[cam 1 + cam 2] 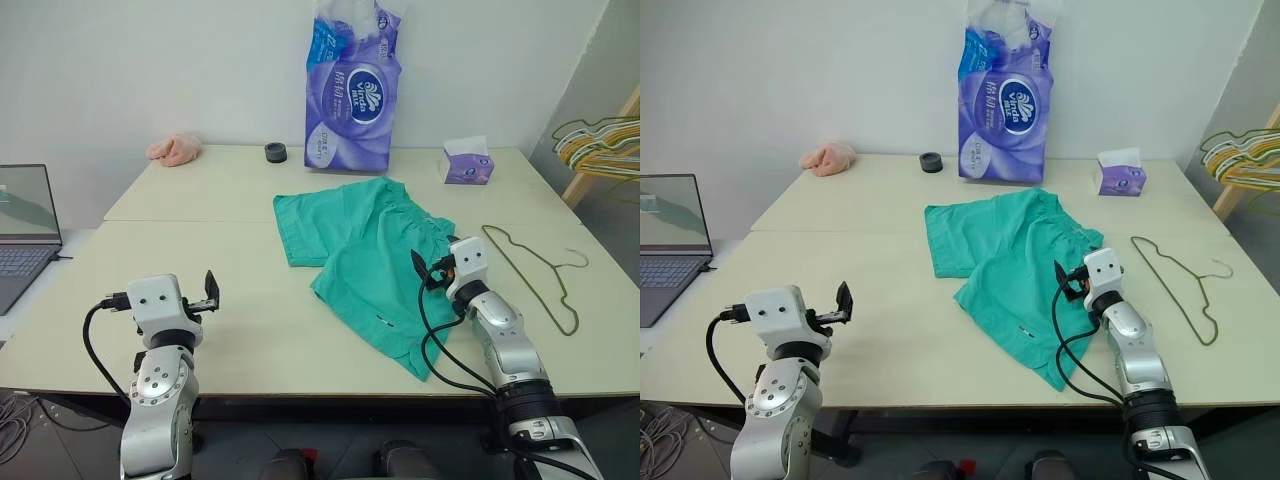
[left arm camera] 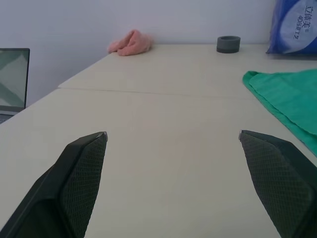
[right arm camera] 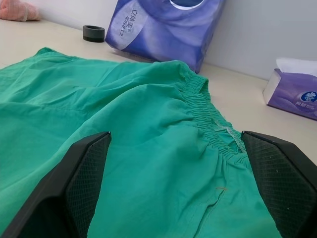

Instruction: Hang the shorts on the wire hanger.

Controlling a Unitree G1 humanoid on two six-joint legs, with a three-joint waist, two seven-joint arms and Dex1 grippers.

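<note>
Teal shorts (image 1: 365, 262) beneath wide-open, empty right claw (image 1: 428, 268), wire hanger (image 1: 535, 272) beside

text: "Vinda" on purple tissue pack (image 1: 1005, 105); small purple tissue box (image 1: 1121, 176) | print unreadable

Teal-green soft cloth shorts (image 1: 365, 262) and a thin olive-green wire hanger (image 1: 540, 272) lie on the pale beige surface (image 1: 200, 190), with a purple-and-white tissue pack (image 1: 352, 88) and pink cloth lump (image 1: 176, 149).
</note>
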